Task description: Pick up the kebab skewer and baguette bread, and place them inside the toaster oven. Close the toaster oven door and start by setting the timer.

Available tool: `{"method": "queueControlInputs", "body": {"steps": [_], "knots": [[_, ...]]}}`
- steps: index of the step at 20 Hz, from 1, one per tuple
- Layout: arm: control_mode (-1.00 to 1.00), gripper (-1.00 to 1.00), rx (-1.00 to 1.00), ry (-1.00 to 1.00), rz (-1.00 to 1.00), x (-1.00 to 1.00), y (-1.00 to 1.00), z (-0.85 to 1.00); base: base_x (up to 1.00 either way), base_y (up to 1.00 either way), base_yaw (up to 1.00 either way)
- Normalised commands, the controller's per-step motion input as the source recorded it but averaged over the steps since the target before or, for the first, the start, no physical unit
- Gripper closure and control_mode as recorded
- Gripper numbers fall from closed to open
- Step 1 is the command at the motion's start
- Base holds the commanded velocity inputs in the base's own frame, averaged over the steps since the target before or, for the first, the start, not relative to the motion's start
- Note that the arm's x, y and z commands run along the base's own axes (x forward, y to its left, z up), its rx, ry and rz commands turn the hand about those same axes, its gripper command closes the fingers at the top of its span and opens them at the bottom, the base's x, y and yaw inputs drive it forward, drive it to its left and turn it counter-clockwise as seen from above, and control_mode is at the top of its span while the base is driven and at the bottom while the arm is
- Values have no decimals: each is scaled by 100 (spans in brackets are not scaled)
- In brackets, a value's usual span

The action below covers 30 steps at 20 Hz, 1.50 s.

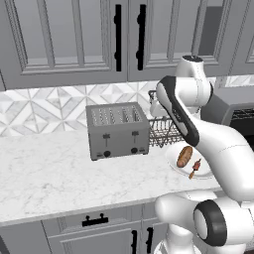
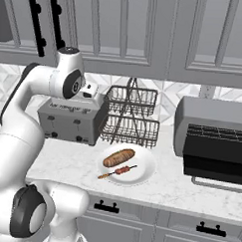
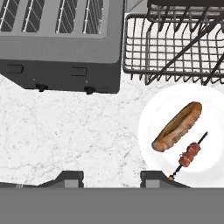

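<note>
The gripper [image 3: 111,177] hangs above the marble counter [image 1: 44,173], pointing down, with its two dark finger tips [image 3: 70,178] set apart and nothing between them; the jaws stand partly open over bare stone. In the right base view the hand sits high beside the pop-up toaster [image 2: 70,120], at the end of an arm that rises from the base, bends back on itself and reaches forward over the counter.

The white plate [image 3: 159,113] lies just beside the gripper, past one fingertip. On the plate rest the baguette bread [image 3: 177,127] and the kebab skewer [image 3: 189,155], side by side and close together. A wire rack [image 2: 130,118] stands behind the plate, next to the pop-up toaster.

The toaster oven [image 2: 212,134] sits well apart from the plate on the far side, its door [image 2: 213,169] hanging open. In the left base view the arm hides a little of the toaster oven and part of the plate's rim.
</note>
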Motion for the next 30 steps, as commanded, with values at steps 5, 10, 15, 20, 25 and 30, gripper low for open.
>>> {"method": "queueControlInputs", "body": {"steps": [5, 10, 15, 20, 25, 30], "knots": [[100, -100, 0, 0, 0, 0, 0, 0, 0, 0, 0], [100, -100, 0, 0, 0, 0, 0, 0, 0, 0, 0], [100, -100, 0, 0, 0, 0, 0, 0, -1, -38, -2], [100, -100, 0, 0, 0, 0, 0, 0, 0, -47, -3], [100, -100, 0, 0, 0, 0, 0, 0, 0, -49, -2], [100, -100, 0, 0, 0, 0, 0, 0, 0, -50, -2]]}}
